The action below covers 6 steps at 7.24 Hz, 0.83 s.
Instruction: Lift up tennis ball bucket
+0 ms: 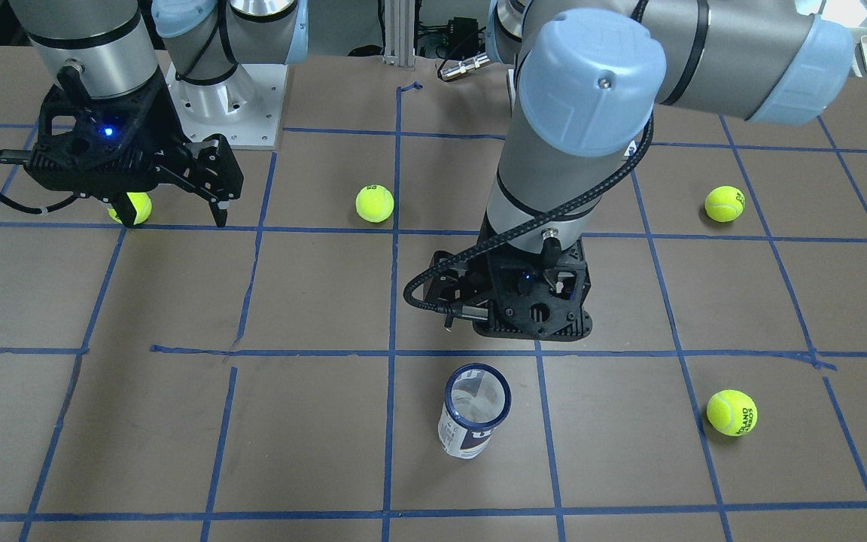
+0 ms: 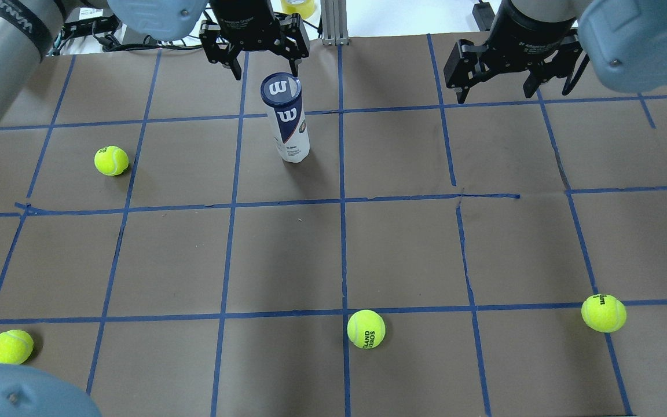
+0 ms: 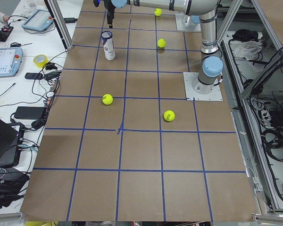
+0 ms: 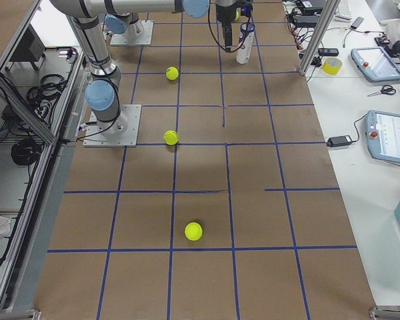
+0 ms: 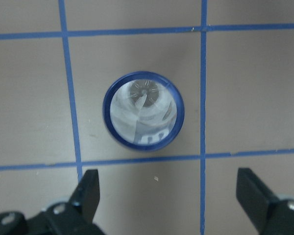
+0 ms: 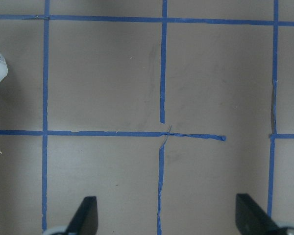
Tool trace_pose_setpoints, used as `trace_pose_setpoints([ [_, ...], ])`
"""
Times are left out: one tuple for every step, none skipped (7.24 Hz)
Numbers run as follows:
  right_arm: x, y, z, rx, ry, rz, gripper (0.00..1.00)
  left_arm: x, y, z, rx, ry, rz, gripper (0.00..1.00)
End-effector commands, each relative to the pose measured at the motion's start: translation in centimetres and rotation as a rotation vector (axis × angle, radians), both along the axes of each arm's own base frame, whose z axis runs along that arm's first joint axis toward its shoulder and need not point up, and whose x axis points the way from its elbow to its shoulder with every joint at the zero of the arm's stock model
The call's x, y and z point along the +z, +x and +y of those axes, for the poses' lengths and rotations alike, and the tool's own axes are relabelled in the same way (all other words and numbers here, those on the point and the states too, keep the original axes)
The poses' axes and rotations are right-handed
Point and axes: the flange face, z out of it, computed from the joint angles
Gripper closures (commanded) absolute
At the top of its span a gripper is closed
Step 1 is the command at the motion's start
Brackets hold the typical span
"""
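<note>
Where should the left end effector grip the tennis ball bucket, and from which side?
Take the tennis ball bucket by its round wall just under the dark blue rim, descending from above. It stands upright and is narrower than the gap of the open left end effector, so the fingers can straddle it once centred over it.

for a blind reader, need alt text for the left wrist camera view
Straight down on the upright tennis ball bucket, clear with a blue rim, on a brown table gridded with blue tape. The open left gripper frames the bottom edge.
</note>
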Motion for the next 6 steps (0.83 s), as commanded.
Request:
trace_pose_setpoints([
  [0.1,-0.1,0.0,-0.002,-0.001,0.000,0.00,3.3,5.2,2.0,0.063,0.028,-0.053,0.00],
  [0.1,-0.1,0.0,-0.001,-0.001,0.000,0.00,4.7,7.8,3.0,0.071,0.040,-0.057,0.00],
  [0.1,-0.1,0.0,-0.003,-0.001,0.000,0.00,6.1,10.4,4.8,0.063,0.064,-0.072,0.00],
  [0.0,0.1,0.0,0.002,0.000,0.000,0.00,6.5,12.7,6.0,0.100,0.086,-0.072,0.00],
  [0.1,0.1,0.1,0.002,-0.001,0.000,0.00,5.9,14.3,6.9,0.133,0.092,-0.053,0.00],
  [0.1,0.1,0.1,0.002,-0.001,0.000,0.00,5.1,14.7,8.3,0.132,0.106,-0.049,0.00],
])
